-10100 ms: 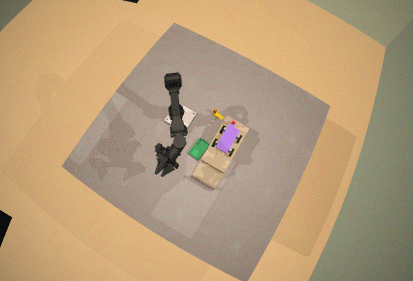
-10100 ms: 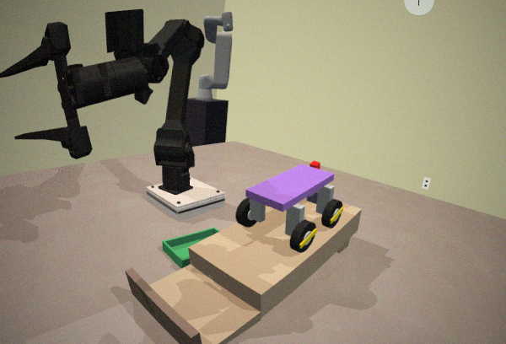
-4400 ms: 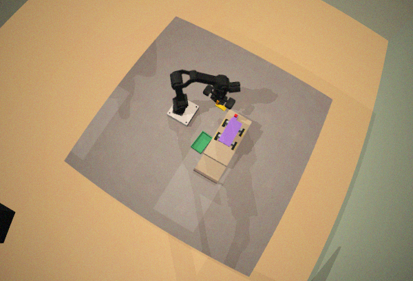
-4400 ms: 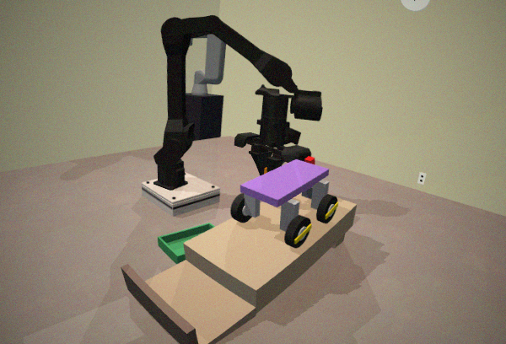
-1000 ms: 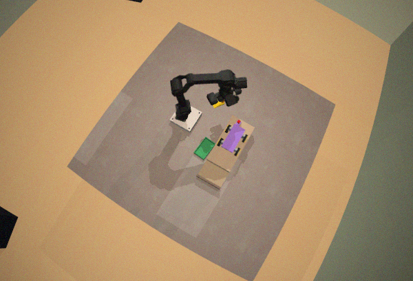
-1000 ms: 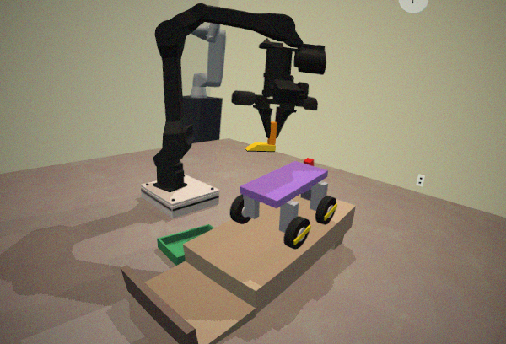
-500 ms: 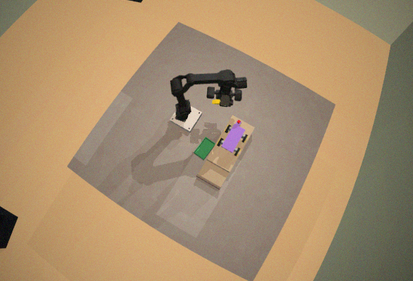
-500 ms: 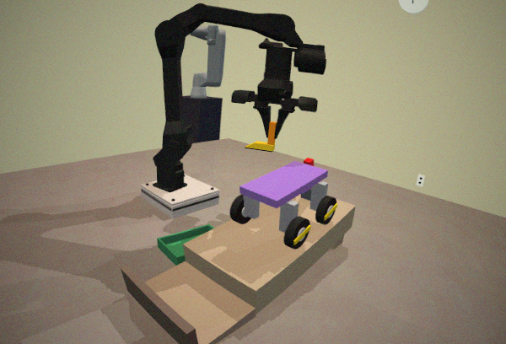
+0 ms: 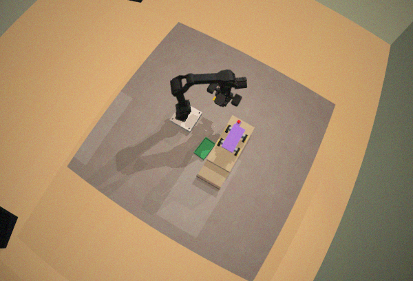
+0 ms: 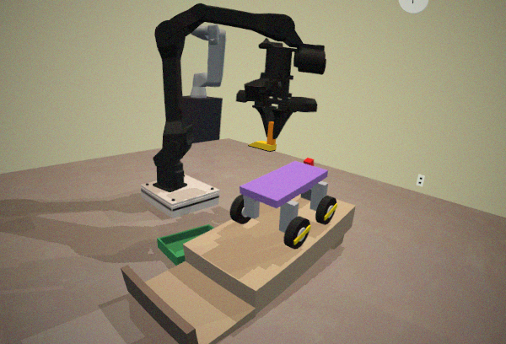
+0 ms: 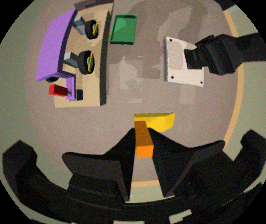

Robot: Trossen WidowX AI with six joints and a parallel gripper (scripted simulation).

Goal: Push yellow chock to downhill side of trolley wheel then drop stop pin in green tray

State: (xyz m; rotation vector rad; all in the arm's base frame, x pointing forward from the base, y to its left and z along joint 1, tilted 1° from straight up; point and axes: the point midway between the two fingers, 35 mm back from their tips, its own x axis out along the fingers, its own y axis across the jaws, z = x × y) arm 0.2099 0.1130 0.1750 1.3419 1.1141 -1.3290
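Note:
My gripper [image 10: 271, 135] [image 11: 143, 142] is shut on the orange handle of the yellow chock [image 10: 262, 146] [image 11: 159, 121] [image 9: 214, 98]. It holds the chock in the air, beyond the uphill end of the ramp and above its height. The purple trolley [image 9: 234, 137] [image 10: 283, 183] [image 11: 54, 47] stands on the wooden ramp [image 9: 220, 159] [image 10: 236, 255] [image 11: 91, 95]. The red-headed stop pin [image 9: 239, 121] [image 10: 309, 161] [image 11: 58, 90] is in place at the trolley's uphill end. The green tray [image 9: 204, 148] [image 10: 184, 243] [image 11: 124, 29] is empty on the floor beside the ramp.
The white arm base [image 9: 193, 117] [image 10: 185, 198] [image 11: 176, 70] stands on the same side of the ramp as the tray. A lower step with an upright end board [image 10: 158, 306] lies at the ramp's downhill end. A grey arm on a dark block [image 10: 202, 118] stands far behind.

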